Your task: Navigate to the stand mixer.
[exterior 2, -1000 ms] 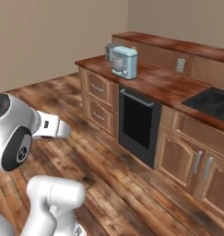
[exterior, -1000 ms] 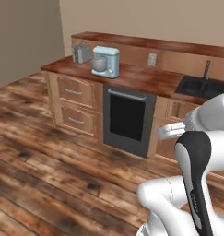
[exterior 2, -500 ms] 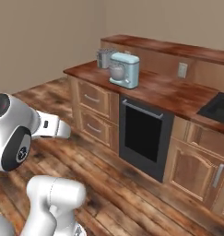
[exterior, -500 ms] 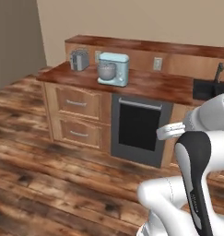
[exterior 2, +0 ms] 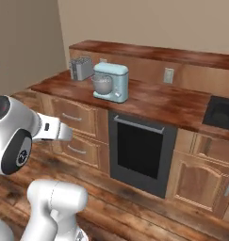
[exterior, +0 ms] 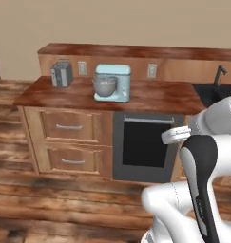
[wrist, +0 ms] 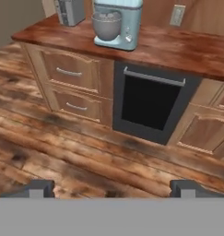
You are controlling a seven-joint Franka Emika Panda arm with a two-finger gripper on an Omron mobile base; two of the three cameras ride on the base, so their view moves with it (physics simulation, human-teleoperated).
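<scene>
Pale light-blue stand mixer with silver metal bowl [exterior: 113, 83] sits on the reddish-brown wooden counter [exterior: 155, 95], set near the front edge, directly above the left edge of the black built-in oven [exterior: 146, 146]. Small grey-silver boxy toaster [exterior: 62, 73] is on the same counter further left, well apart from the mixer. White wall outlets [exterior: 152, 70] on the ledge behind the appliances probably explain why the toaster is parked near the back.

Arm is folded in close to the base, presumably a travel pose for driving, nothing to reach for here. Gripper [wrist: 111, 189] points out and down at the wooden plank floor [wrist: 62, 152] in front of the drawers; finger tips sit wide apart, holding nothing.

Versus half a second ago: the whole scene has shifted in both base views, so the base moved, not the objects. Mixer now reads larger and nearer centre in the left base view, the counter front is closer to square-on, and the dark sink with black faucet [exterior: 219, 75] has slid toward the right edge. Arm pose looks unchanged.

Judgement: approach is mostly done; what's left is closing the remaining floor gap.
</scene>
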